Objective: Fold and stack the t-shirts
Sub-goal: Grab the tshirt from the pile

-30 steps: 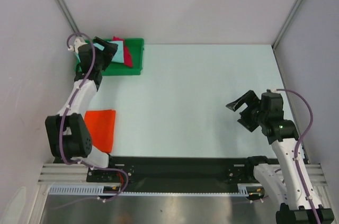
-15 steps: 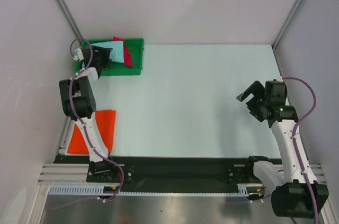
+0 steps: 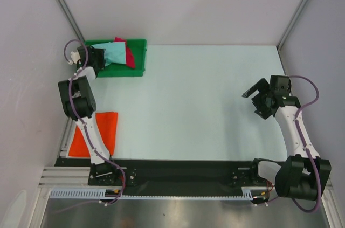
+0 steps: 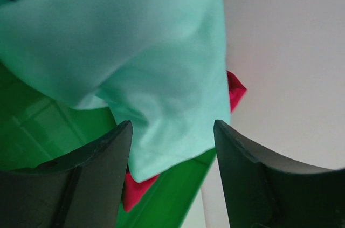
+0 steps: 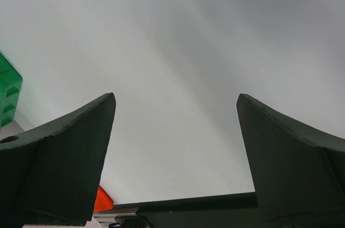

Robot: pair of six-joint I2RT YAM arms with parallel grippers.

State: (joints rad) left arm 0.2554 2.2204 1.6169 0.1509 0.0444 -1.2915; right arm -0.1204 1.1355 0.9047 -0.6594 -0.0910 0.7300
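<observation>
left hand (image 3: pixel 95 58) is pulling back toward the left end of the green tray (image 3: pixel 138 50) compared with a second ago, and the mint t-shirt (image 3: pixel 114 52) is lying still. the mint cloth is sitting between its fingers (image 4: pixel 97 168) above the tray. they're standing partly apart, and i can't tell if they're actually pinching it. red t-shirt (image 3: pixel 130 59) is poking out from under the mint one in the tray. orange t-shirt (image 3: pixel 103 130) is lying flat on the worktop (image 3: pixel 188 98) at the near left edge. right hand (image 3: pixel 257 101) is hovering wide and empty on the right.
</observation>
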